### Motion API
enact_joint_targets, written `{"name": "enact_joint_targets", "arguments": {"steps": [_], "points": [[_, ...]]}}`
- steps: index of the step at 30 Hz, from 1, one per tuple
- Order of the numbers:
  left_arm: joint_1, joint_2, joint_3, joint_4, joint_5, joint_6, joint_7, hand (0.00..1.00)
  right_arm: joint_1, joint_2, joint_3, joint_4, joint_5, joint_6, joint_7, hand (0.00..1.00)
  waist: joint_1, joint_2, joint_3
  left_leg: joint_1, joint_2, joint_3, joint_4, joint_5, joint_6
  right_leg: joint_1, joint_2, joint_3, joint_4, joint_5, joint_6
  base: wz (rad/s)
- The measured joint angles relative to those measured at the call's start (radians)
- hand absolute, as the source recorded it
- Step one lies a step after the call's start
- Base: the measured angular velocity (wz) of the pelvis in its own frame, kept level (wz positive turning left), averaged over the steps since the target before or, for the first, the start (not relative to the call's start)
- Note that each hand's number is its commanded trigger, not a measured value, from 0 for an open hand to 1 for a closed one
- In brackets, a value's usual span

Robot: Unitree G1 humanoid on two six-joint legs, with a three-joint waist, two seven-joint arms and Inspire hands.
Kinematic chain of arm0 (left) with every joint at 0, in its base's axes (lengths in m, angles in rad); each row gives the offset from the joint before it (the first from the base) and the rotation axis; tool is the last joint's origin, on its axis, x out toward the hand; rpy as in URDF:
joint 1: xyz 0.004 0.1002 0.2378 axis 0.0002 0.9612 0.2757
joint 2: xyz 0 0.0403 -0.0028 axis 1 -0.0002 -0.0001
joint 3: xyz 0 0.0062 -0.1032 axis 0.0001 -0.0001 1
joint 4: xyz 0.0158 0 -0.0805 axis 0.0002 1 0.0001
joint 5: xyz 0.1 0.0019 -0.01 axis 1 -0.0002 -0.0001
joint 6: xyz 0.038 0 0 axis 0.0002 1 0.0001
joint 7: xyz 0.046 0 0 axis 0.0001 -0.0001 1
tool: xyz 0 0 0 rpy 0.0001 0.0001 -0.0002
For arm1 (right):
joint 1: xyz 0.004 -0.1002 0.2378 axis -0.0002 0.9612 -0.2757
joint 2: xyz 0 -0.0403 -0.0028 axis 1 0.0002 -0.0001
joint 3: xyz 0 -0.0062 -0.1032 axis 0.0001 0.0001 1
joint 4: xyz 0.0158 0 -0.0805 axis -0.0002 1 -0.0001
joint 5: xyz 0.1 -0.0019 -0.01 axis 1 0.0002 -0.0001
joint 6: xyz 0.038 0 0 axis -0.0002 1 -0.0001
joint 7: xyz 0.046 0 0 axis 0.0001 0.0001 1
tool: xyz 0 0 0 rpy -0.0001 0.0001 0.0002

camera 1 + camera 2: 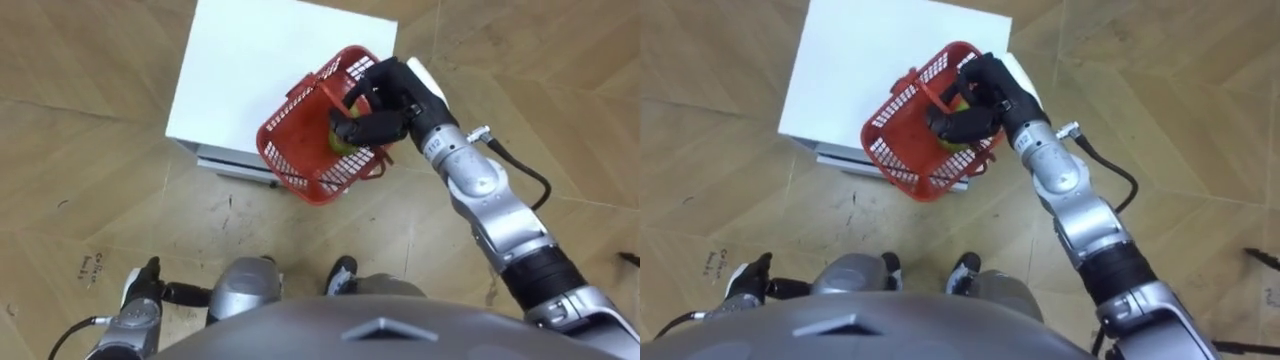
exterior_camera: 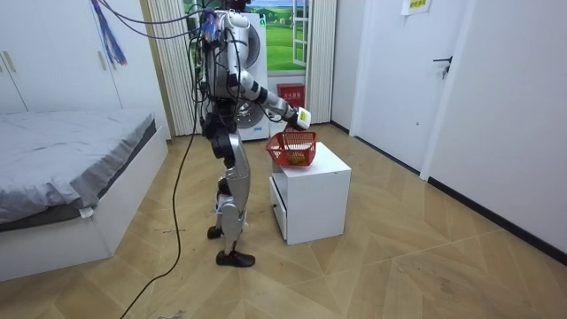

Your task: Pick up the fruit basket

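A red plastic fruit basket (image 1: 305, 150) hangs tilted over the near edge of a white cabinet (image 1: 250, 70), partly out past its front. My right hand (image 1: 385, 105) is shut on the basket's red handle (image 1: 333, 92) from the right. Under that hand a yellow-green fruit (image 1: 342, 142) lies in the basket. In the room view the basket (image 2: 293, 149) hangs below the right hand (image 2: 299, 116), just above the cabinet's top (image 2: 330, 159). My left hand (image 1: 150, 282) hangs low at my left side, away from the basket.
I stand on a wooden floor (image 1: 90, 190) at the cabinet's front, which has a drawer (image 2: 279, 211). A bed (image 2: 62, 168) fills the room view's left. A washing machine (image 2: 266, 53) stands behind me, a door (image 2: 452, 80) on the right wall.
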Motion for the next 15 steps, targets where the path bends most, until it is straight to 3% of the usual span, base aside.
{"name": "enact_joint_targets", "arguments": {"steps": [6,11,12,13,14,15], "points": [[-0.005,0.0,-0.001,0.002,0.029,0.03,-0.011,0.0,-0.057,0.024,0.002,0.075,0.0,-0.011,-0.056,1.0,0.013,-0.023,-0.0018,-0.046,-0.007,-0.017,0.021,0.0,0.0,-0.023,-0.009,-0.045,0.0,0.001,0.002,0.18],[-0.005,-0.001,-0.004,0.005,0.037,0.036,-0.01,0.0,-0.113,0.044,-0.002,0.15,0.004,-0.013,-0.074,1.0,0.013,-0.021,0.0001,-0.065,-0.008,-0.019,0.041,0.0,0.001,-0.021,-0.013,-0.068,0.0,0.003,0.005,0.12],[-0.005,-0.001,-0.003,0.005,0.043,0.038,-0.01,0.0,-0.123,0.045,-0.003,0.161,0.003,-0.013,-0.078,0.65,0.013,-0.02,0.0006,-0.066,-0.008,-0.019,0.043,0.0,0.001,-0.021,-0.013,-0.069,0.0,0.003,0.005,0.06],[-0.005,0.0,-0.003,0.007,0.045,0.045,-0.01,0.0,-0.144,0.046,-0.002,0.187,0.004,-0.013,-0.088,0.47,0.017,-0.019,0.0014,-0.07,-0.008,-0.019,0.045,0.001,0.001,-0.02,-0.013,-0.069,0.0,0.003,0.005,0.04],[-0.005,0.001,-0.004,0.007,0.045,0.051,-0.01,0.0,-0.162,0.046,-0.003,0.202,0.003,-0.012,-0.099,0.0,0.019,-0.016,0.0029,-0.074,-0.007,-0.021,0.049,0.0,0.001,-0.02,-0.014,-0.071,0.001,0.003,0.005,0.08],[-0.005,0.001,-0.005,0.007,0.045,0.055,-0.01,0.0,-0.176,0.045,-0.003,0.217,0.003,-0.012,-0.11,0.0,0.019,-0.014,0.0046,-0.079,-0.007,-0.025,0.054,0.0,0.001,-0.021,-0.016,-0.076,0.001,0.004,0.004,0.1]]}}
